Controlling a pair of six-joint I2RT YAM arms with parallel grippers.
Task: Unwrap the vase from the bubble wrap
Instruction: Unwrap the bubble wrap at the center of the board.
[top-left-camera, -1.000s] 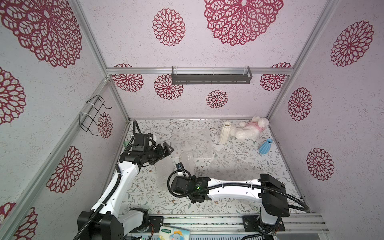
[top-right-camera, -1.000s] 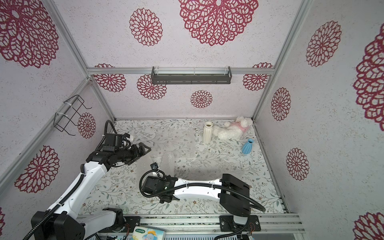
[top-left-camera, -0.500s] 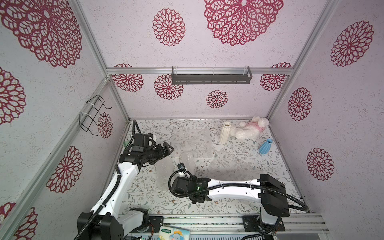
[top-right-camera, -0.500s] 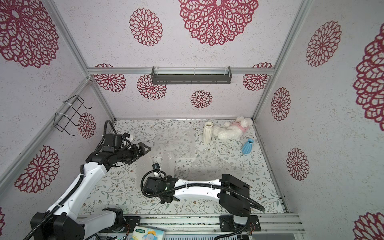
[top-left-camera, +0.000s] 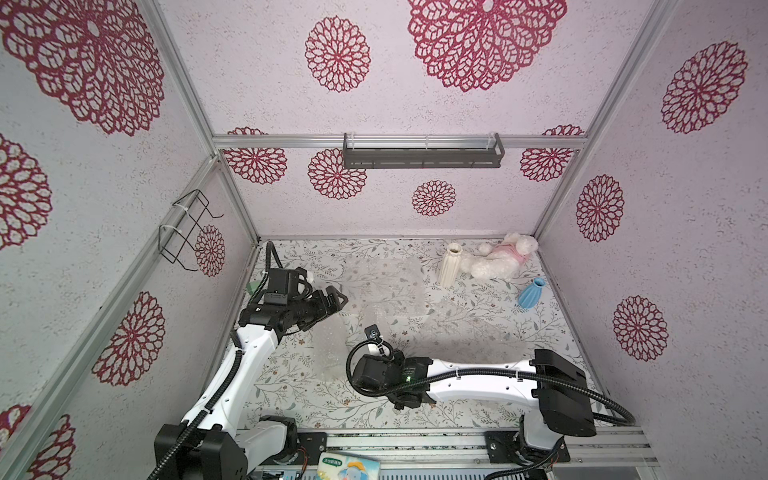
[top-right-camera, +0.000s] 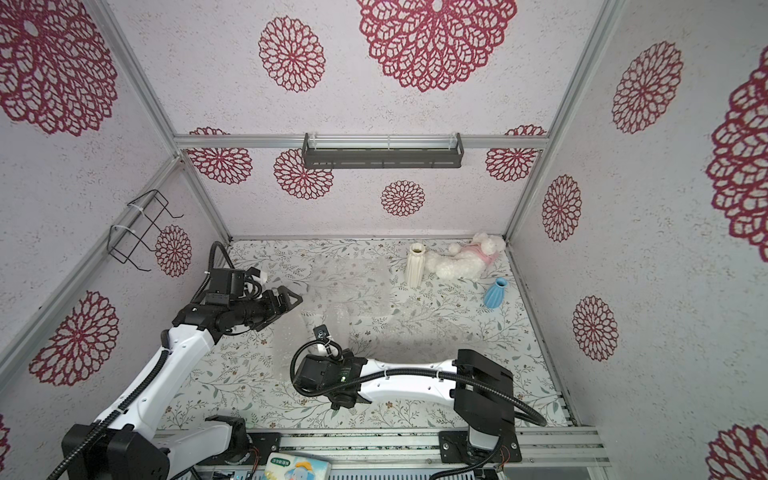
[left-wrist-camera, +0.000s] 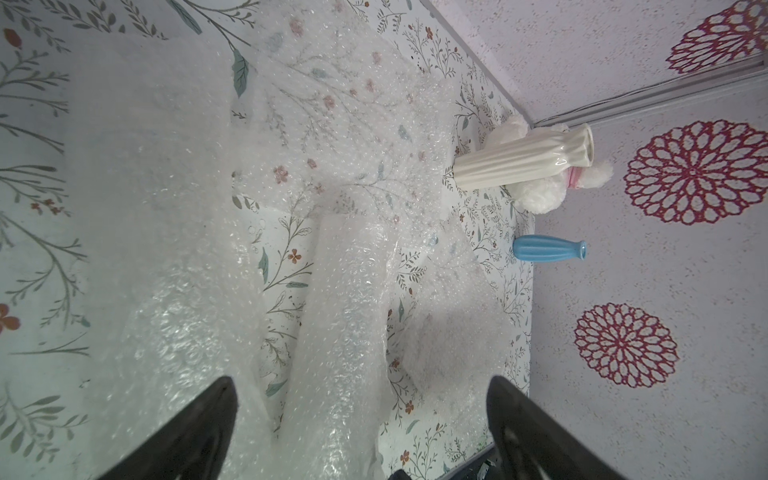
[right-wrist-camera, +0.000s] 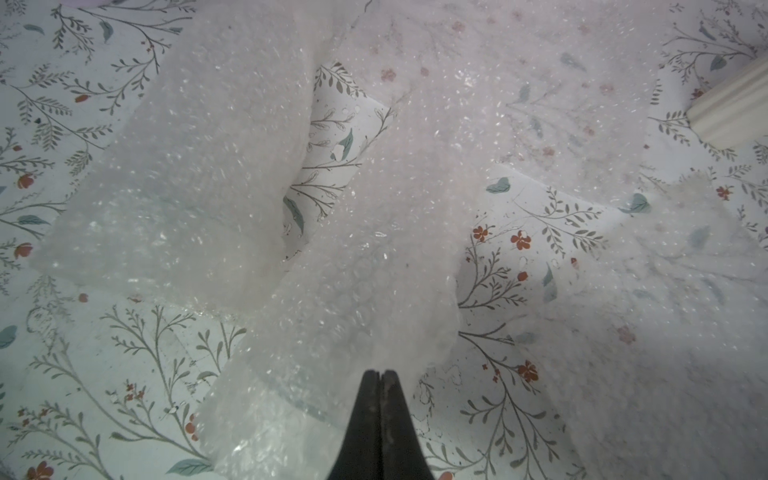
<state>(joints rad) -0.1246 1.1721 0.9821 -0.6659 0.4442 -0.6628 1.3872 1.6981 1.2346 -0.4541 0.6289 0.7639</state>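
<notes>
bubble wrap faint, right claw cropped

Bubble wrap: clear, crinkly plastic that glints. White vase: glossy, ribbed, ceramic-looking. Blue vase: ribbed, with a duller sheen. Toy: fluffy white plush. Surface: smooth, matt floral print. Walls: rough and grainy. Rails: brushed metal. Shelf: dark and matt.

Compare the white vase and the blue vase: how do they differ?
The white vase is cream, the blue vase light blue. The white vase is taller and slimmer; the blue vase is shorter with a rounder belly. The white vase stands next to the plush toy; the blue vase stands alone. Both are upright, ribbed and unwrapped.
</notes>
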